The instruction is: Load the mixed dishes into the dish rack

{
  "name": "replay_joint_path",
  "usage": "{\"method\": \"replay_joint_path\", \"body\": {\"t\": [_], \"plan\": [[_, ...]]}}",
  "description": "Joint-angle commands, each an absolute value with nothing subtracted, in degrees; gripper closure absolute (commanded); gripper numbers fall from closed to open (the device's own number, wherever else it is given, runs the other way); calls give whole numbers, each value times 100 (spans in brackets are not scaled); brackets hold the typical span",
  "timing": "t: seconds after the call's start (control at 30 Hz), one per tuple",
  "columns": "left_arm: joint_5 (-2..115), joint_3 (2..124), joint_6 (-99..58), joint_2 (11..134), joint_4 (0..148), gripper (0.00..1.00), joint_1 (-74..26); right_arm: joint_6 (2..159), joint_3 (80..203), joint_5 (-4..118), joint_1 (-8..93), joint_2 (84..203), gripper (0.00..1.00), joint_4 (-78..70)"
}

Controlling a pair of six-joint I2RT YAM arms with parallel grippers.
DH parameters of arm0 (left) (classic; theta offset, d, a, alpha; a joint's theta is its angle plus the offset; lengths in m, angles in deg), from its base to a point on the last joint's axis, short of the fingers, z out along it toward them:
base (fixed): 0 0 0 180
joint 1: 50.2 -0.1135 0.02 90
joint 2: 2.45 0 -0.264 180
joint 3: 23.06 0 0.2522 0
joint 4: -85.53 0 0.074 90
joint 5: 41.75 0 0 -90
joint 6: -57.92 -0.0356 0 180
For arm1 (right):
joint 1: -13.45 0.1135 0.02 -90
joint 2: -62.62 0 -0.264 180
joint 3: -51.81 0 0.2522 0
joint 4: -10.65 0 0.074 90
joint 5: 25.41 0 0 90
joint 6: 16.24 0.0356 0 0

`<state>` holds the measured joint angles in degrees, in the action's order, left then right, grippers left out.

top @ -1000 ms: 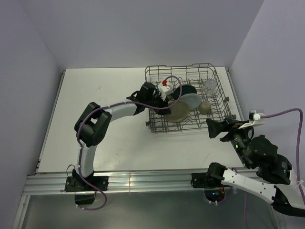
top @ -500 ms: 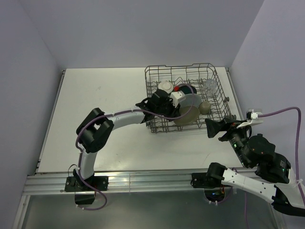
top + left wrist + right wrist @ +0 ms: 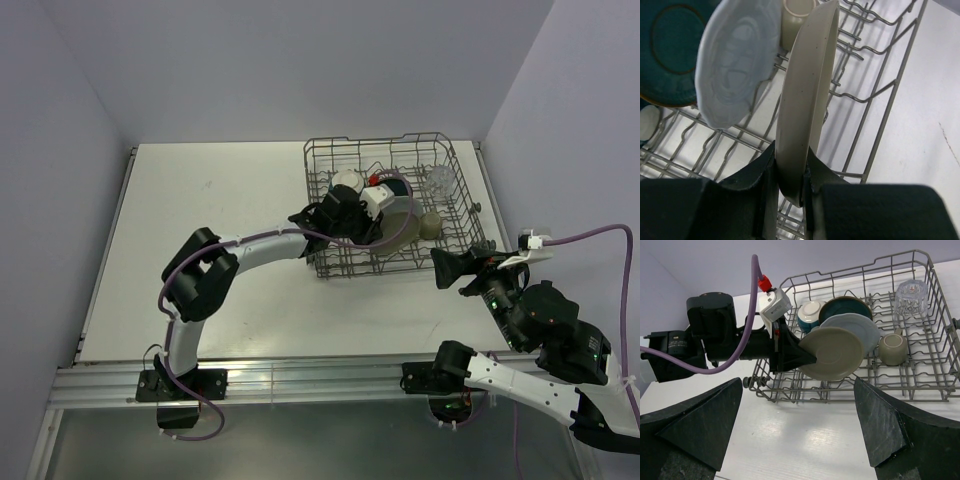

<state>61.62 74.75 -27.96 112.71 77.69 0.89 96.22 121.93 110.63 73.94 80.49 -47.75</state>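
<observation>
The grey wire dish rack (image 3: 400,268) stands at the far right. My left gripper (image 3: 372,222) is shut on the rim of the grey-beige plate (image 3: 835,354), held on edge over the rack's front tines (image 3: 805,100). Behind it stand the pale blue plate (image 3: 867,327) and the dark teal plate (image 3: 845,305). The cream-inside bowl (image 3: 809,312), the grey-brown mug (image 3: 892,349) and the clear glass (image 3: 911,295) sit in the rack. My right gripper (image 3: 805,430) is open and empty, in front of the rack's right corner.
The rack's front wall (image 3: 840,395) lies between my right gripper and the plates. The left arm's purple cable (image 3: 752,295) loops over the rack's left end. Walls close the table at the back and on both sides.
My left gripper has moved right and further into the rack with the grey-beige plate, which now stands more on edge. The right arm has barely moved.
</observation>
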Motion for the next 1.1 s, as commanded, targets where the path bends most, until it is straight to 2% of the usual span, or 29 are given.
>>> {"method": "replay_joint_path", "body": {"t": [0.0, 0.27, 1.07], "plan": [[5977, 7885, -2821, 11198, 8215, 100, 139, 9600, 12385, 11196, 7392, 8055, 0, -4688], [5757, 8087, -2777, 11462, 8091, 100, 218, 9617, 12385, 11231, 7392, 8002, 0, -4740], [4878, 7868, -2769, 11234, 8671, 100, 464, 9644, 12323, 11301, 7392, 7923, 0, -4828]]}}
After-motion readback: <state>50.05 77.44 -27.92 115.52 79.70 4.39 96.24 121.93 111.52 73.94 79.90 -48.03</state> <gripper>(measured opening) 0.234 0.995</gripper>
